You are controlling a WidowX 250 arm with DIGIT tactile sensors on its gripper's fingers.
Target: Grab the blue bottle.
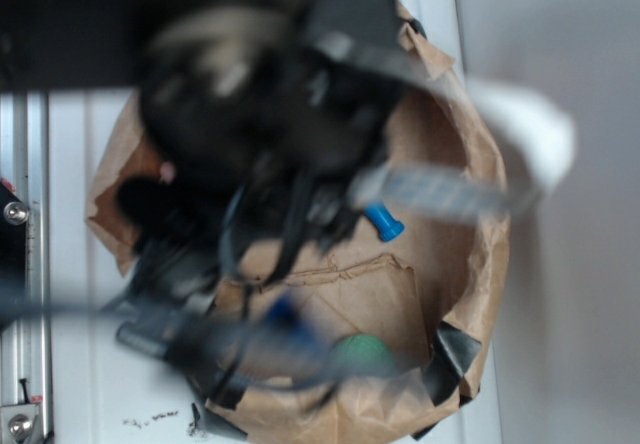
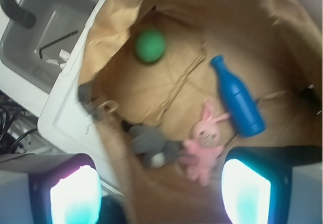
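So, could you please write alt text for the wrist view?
A blue bottle lies inside a brown paper-lined bin, beside a pink bunny, a grey plush toy and a green ball. The open gripper hovers above, holding nothing.

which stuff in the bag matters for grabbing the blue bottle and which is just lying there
For the job:
blue bottle
gripper, open, holding nothing

Just lying about:
green ball
pink bunny
grey plush toy

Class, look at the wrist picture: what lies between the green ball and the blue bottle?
Only bare, creased brown paper lies between the green ball and the blue bottle, as the wrist view shows.
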